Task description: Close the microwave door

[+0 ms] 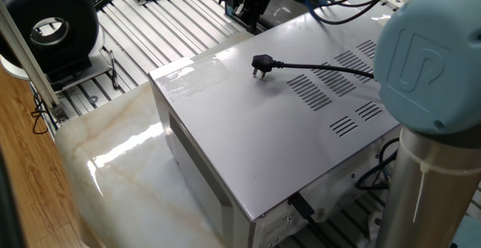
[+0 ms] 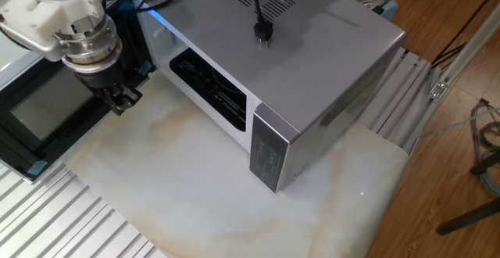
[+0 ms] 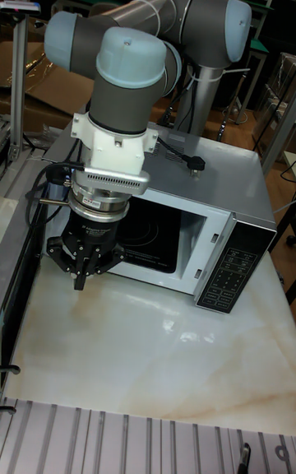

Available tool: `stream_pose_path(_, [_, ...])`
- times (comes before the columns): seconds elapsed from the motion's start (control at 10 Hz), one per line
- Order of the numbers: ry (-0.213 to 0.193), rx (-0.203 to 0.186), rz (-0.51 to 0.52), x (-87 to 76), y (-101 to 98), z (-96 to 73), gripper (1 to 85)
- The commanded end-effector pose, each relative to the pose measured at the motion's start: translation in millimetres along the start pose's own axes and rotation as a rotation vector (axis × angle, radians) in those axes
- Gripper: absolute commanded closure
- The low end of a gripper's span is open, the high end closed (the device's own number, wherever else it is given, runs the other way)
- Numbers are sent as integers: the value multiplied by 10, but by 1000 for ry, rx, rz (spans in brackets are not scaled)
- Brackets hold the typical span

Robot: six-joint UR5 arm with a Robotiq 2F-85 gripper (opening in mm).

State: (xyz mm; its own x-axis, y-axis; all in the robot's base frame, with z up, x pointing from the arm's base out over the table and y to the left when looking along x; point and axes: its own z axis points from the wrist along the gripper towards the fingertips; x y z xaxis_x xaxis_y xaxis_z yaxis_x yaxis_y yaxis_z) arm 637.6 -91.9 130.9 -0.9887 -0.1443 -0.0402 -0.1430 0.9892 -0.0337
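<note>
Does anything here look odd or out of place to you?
Yes. The microwave isn't plugged in: its black cord ends in a plug lying loose on top of the casing. Its door is also swung wide open, lying out to the side, with the robot's gripper well above the white tabletop beside it.

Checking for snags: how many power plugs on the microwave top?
1. The plug lies on the microwave top, cord trailing over the vent slots. The arm hides one corner of the top.

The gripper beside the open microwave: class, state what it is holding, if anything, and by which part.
Nothing is held. The gripper hangs over the marble top with its fingers together, beside the open microwave door.
</note>
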Motion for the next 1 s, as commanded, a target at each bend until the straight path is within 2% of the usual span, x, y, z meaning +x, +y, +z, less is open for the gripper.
stream_pose_path(0.0, [-16, -39, -9, -40, 83, -11, 847])
stream_pose_path(0.1, [-57, -69, -12, -144, 164, -19, 847])
stream_pose_path(0.2, [-81, -90, -27, -204, 219, -28, 847])
stream_pose_path(0.3, [-134, -97, -41, -340, 241, -44, 847])
stream_pose_path(0.4, [-176, -84, -47, -447, 211, -58, 847])
stream_pose_path(0.5, [-186, -87, -48, -472, 219, -63, 847])
stream_pose_path(0.6, [-190, -98, -55, -480, 249, -68, 847])
stream_pose_path(0.7, [-193, -86, -65, -487, 220, -66, 847])
stream_pose_path(0.8, [-159, -78, -70, -401, 199, -49, 847])
stream_pose_path(0.9, [-98, -60, -80, -248, 145, -79, 847])
